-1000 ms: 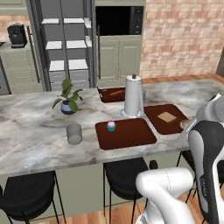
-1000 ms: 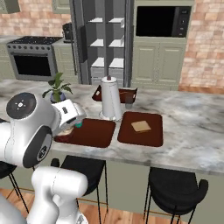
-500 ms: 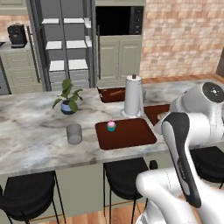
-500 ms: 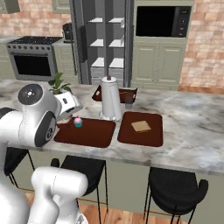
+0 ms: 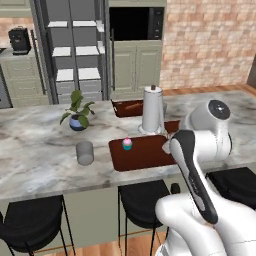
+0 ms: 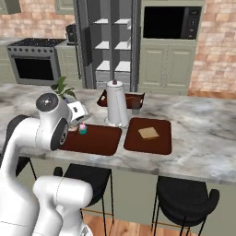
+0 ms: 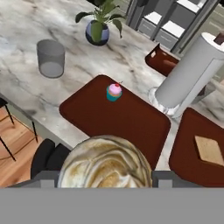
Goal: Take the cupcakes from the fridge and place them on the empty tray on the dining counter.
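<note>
1. I see a swirled cupcake (image 7: 104, 164) between my gripper (image 7: 105, 177) fingers, jaws pinching it.
2. It hangs over the tray's (image 7: 131, 122) near edge.
3. A pink-frosted cupcake (image 7: 114, 92) sits on that tray.

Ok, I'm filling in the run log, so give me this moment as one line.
claw: shut on swirl cupcake, short of tray | tray: pink cupcake on it | fridge: open

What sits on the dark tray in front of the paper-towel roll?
One cupcake with pink frosting stands on the tray, near its far edge. The gripper's swirled load covers the tray's near edge.
</note>
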Controlling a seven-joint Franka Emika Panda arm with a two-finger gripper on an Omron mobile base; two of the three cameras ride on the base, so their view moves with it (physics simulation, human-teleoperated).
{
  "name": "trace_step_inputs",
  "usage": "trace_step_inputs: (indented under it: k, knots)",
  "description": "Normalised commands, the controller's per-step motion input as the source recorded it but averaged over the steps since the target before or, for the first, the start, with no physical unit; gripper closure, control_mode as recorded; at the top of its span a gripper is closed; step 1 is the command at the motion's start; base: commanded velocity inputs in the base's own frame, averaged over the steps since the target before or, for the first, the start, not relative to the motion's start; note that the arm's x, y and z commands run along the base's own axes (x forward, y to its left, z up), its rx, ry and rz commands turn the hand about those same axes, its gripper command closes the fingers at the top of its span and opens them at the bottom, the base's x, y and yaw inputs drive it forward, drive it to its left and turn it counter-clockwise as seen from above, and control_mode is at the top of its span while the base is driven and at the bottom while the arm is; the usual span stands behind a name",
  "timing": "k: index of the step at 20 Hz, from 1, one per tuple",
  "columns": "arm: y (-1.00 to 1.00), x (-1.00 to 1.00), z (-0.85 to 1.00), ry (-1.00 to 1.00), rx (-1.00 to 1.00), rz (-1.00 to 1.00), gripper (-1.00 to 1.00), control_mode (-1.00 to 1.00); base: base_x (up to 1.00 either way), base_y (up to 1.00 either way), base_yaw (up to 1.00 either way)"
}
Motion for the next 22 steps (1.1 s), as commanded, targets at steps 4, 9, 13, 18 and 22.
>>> trace_step_inputs:
  k: [4,9,13,18,22]
  knots:
    - [-0.01,0.51,-0.45,0.00,0.00,0.00,1.00,-1.00,0.00,0.00,0.00]
    - [-0.02,0.38,-0.27,0.09,-0.02,-0.06,1.00,-1.00,0.00,0.00,0.00]
    - [-0.15,0.27,-0.12,0.19,-0.08,-0.10,1.00,-1.00,0.00,0.00,0.00]
    - [-0.21,0.26,-0.16,0.10,-0.06,-0.03,1.00,-1.00,0.00,0.00,0.00]
    - [0.00,0.28,-0.18,-0.01,0.00,0.00,1.00,-1.00,0.00,0.00,0.00]
